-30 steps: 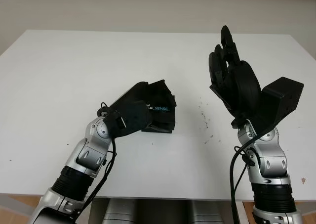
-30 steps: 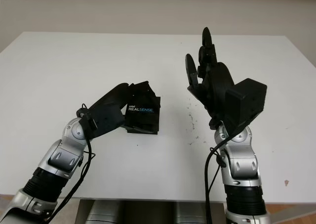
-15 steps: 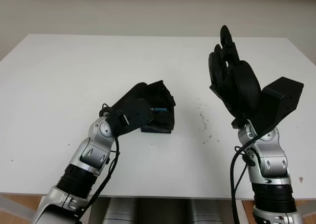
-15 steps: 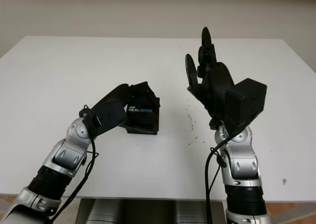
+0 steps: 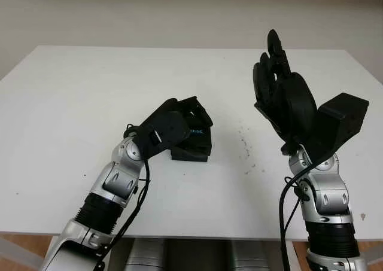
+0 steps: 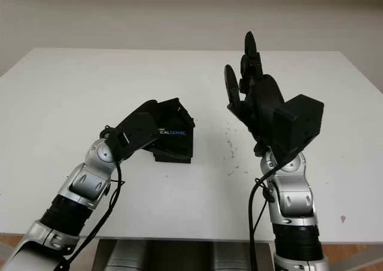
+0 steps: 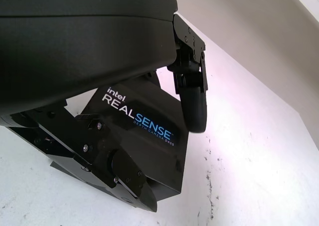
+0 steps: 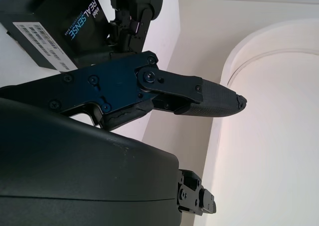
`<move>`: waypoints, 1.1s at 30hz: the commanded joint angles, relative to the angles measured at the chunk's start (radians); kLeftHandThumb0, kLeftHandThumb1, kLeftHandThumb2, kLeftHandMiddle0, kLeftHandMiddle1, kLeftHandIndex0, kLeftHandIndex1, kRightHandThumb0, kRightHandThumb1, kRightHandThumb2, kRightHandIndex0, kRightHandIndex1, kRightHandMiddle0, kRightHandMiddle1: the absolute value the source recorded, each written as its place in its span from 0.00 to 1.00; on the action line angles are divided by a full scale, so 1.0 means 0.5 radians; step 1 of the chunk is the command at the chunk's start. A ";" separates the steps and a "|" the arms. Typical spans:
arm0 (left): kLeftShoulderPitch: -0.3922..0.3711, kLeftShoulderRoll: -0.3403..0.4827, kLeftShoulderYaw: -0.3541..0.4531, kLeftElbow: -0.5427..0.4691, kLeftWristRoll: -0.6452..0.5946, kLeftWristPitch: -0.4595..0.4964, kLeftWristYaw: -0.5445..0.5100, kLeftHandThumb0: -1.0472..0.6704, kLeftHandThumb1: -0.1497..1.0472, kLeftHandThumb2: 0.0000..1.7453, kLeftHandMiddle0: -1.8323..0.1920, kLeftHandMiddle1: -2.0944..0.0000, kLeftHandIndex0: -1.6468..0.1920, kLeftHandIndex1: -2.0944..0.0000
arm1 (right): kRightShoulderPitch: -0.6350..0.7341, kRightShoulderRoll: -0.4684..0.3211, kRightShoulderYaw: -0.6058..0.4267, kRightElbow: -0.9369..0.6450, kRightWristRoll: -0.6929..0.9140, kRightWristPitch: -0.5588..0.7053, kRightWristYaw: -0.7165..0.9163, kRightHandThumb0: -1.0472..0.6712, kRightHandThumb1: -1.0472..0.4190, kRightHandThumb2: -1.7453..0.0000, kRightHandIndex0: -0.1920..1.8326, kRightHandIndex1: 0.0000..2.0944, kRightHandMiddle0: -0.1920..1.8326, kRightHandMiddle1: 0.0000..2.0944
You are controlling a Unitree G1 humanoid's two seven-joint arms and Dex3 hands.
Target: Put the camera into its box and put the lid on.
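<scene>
A black box lid (image 5: 197, 131) printed "intel REALSENSE" sits tilted over the black box base (image 5: 191, 154) near the middle of the white table (image 5: 84, 91). My left hand (image 5: 178, 119) is curled over the lid from the left. In the left wrist view one finger (image 7: 192, 106) hooks the lid's (image 7: 144, 136) far edge and the thumb (image 7: 124, 176) presses its near side. The inside of the box is hidden. My right hand (image 5: 274, 73) is held up open above the table's right side, holding nothing.
Small dark specks (image 5: 246, 148) dot the table between the box and my right arm. The table's front edge runs just below both forearms. Bare tabletop stretches to the left and behind the box.
My left forearm has pushed forward toward the box, and the hand has stayed curled over the lid. The right hand has stayed raised in place.
</scene>
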 commanded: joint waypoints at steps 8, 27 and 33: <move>0.083 0.172 -0.167 0.083 0.152 -0.067 -0.155 0.46 0.90 0.03 0.78 0.95 0.79 0.84 | -0.030 -0.015 -0.022 -0.022 0.015 -0.030 0.012 0.22 0.00 0.65 0.00 0.00 0.00 0.00; -0.082 0.271 -0.060 0.062 0.085 -0.008 -0.319 0.42 0.92 0.04 0.83 0.98 0.80 0.93 | -0.033 -0.010 -0.025 -0.011 0.015 -0.026 0.037 0.21 0.00 0.65 0.00 0.00 0.00 0.00; -0.103 0.249 -0.018 0.105 0.044 -0.019 -0.237 0.39 0.95 0.04 0.81 0.97 0.79 0.93 | -0.024 -0.014 -0.021 -0.021 -0.009 -0.033 0.025 0.22 0.00 0.64 0.00 0.00 0.00 0.00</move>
